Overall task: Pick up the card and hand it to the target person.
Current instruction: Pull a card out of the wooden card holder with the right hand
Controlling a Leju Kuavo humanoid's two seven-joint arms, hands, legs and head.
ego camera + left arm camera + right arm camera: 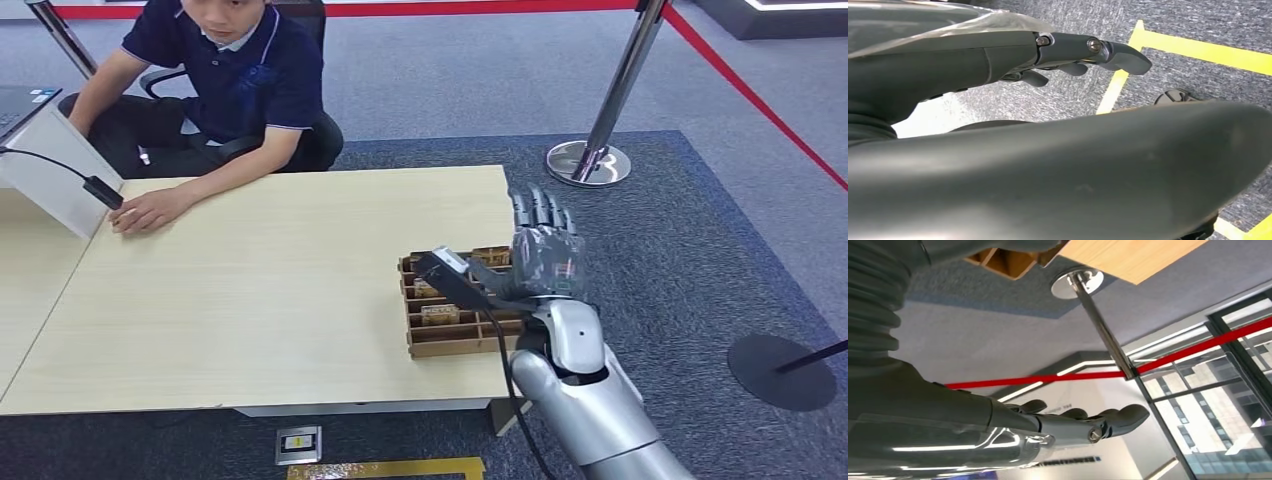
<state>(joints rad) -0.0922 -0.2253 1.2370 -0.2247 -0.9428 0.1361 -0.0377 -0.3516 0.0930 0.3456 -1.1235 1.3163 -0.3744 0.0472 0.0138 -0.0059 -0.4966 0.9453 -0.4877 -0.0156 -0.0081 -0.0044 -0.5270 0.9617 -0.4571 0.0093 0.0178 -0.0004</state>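
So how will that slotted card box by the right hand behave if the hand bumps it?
The card box looks like light cardboard, so it would probably slide on the smooth table. It sits near the table's edge, so a nudge from the right hand might push it off.

The right hand point(545, 255) is raised above the table's right edge, fingers point(1073, 415) straight and apart, holding nothing. The left hand point(1068, 55) hangs low, fingers loosely extended.

A pale wooden table point(260, 290) stands on dark grey carpet point(690, 260), ringed by chrome stanchions point(590, 160) strung with red tape point(745, 90). Yellow floor lines point(1198, 50) mark the carpet, and a floor socket point(298, 443) sits below the table's near edge. Large windows point(1218, 405) face neighbouring buildings.
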